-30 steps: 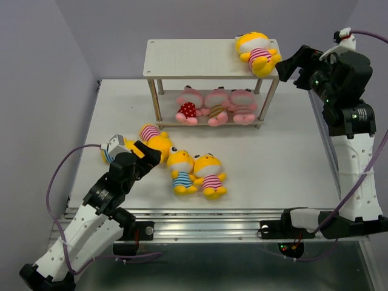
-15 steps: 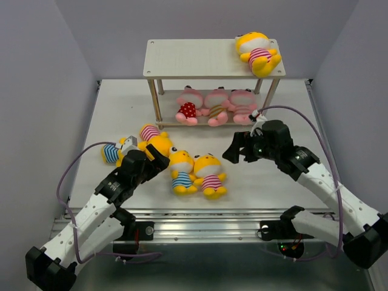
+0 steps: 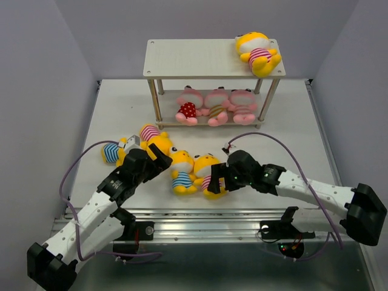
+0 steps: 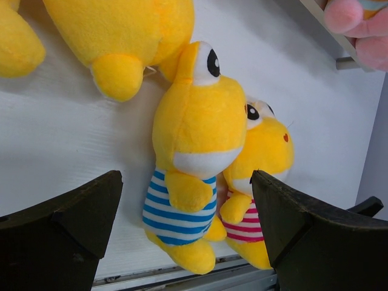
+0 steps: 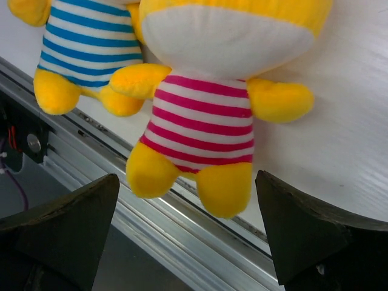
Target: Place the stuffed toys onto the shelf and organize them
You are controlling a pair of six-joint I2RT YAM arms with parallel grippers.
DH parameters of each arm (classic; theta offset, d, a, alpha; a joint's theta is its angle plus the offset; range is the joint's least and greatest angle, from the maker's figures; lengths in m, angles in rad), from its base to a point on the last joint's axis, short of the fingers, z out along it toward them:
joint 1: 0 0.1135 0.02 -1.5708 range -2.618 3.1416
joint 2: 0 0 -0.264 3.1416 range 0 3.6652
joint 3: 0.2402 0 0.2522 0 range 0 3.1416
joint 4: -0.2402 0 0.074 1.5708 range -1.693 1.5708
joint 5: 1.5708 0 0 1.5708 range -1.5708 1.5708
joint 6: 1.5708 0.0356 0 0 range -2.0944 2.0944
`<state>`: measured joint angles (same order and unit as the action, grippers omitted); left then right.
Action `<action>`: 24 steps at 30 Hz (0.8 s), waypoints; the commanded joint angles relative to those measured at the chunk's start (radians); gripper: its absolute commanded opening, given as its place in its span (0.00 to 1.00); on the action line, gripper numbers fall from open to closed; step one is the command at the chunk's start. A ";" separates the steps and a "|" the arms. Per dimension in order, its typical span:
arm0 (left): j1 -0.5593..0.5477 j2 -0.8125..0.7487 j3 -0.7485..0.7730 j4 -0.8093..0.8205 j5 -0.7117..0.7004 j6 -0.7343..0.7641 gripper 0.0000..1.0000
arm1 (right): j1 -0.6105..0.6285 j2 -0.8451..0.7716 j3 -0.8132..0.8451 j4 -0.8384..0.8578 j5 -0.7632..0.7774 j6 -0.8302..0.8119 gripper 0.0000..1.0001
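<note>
pick-up was the step in hand: the right fingers point(image 5: 303, 236) stood spread and empty over the pink-striped yellow toy point(image 5: 203, 130), lying face up on the surface point(image 3: 285, 139) near the front edge, well apart from the shelf point(image 3: 200, 57) — next, i judge, they had to drop and close on its soft body. the left fingers point(image 4: 66, 224), spread too, hung over the blue-striped toy point(image 4: 182, 200) pressed against it.
</note>
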<state>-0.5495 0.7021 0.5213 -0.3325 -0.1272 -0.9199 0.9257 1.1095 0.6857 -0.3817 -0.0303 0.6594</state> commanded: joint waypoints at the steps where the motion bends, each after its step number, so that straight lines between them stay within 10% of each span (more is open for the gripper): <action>1: 0.000 -0.003 -0.030 0.056 0.041 0.004 0.99 | 0.056 0.071 0.001 0.150 0.084 0.097 1.00; 13: -0.001 -0.030 -0.073 0.067 0.066 -0.014 0.99 | 0.110 0.170 0.045 0.004 0.239 0.192 0.90; 24: -0.001 -0.016 -0.072 0.079 0.069 -0.014 0.99 | 0.119 0.133 0.093 -0.022 0.233 0.108 0.24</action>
<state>-0.5495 0.6853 0.4637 -0.2848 -0.0601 -0.9337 1.0355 1.2785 0.7048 -0.3695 0.1642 0.8383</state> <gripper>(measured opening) 0.989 0.313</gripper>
